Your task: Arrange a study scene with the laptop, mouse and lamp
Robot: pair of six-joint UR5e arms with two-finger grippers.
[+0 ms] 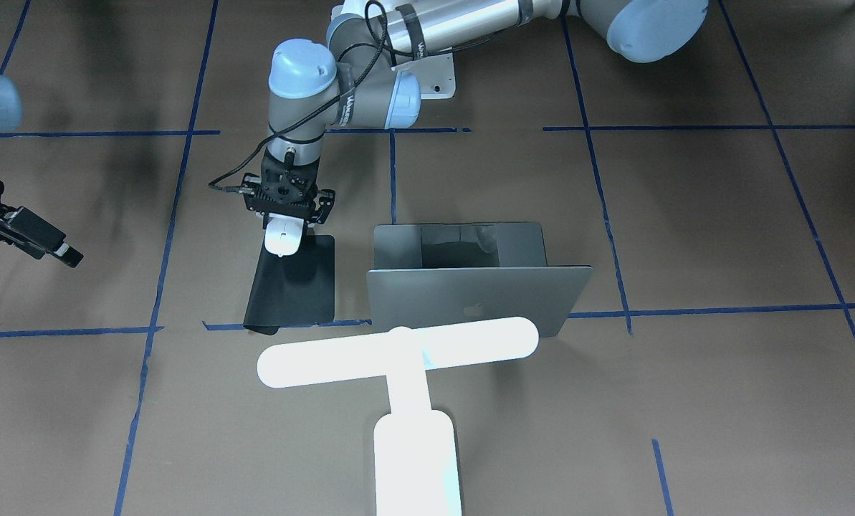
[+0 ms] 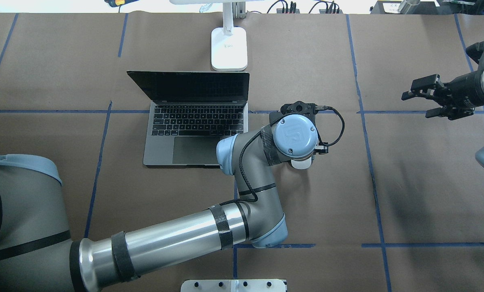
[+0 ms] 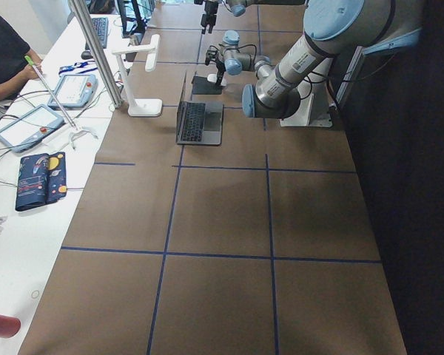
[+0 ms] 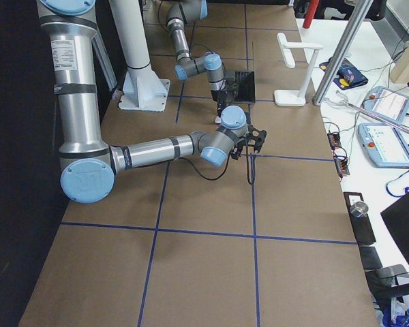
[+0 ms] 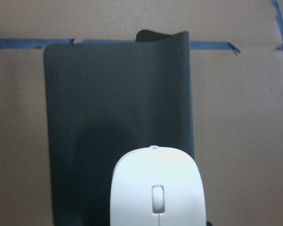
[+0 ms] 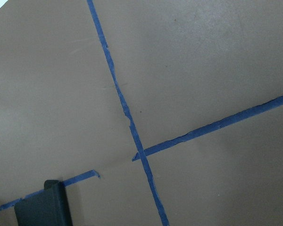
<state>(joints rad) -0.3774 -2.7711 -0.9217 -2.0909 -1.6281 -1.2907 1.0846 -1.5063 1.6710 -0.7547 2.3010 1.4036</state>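
The silver laptop (image 2: pixel 197 129) stands open mid-table, its logo lid (image 1: pixel 477 294) facing the front camera. Just behind it, the glowing white T-shaped lamp (image 1: pixel 398 355) stands on its oblong base (image 2: pixel 229 48). My left gripper (image 1: pixel 287 215) points down, shut on the white mouse (image 1: pixel 284 236), and holds it over the near end of a flat black pad (image 1: pixel 302 283) beside the laptop. The wrist view shows the mouse (image 5: pixel 158 188) above the pad (image 5: pixel 108 108), casting a shadow on it. My right gripper (image 2: pixel 418 103) hovers open and holds nothing, far off to the right.
Blue tape lines (image 2: pixel 363 121) grid the brown table cover. A white bolted pedestal (image 2: pixel 233 286) sits at the robot's edge. A side bench holds tablets and a pouch (image 3: pixel 41 181), with a person (image 3: pixel 0 52) seated at it.
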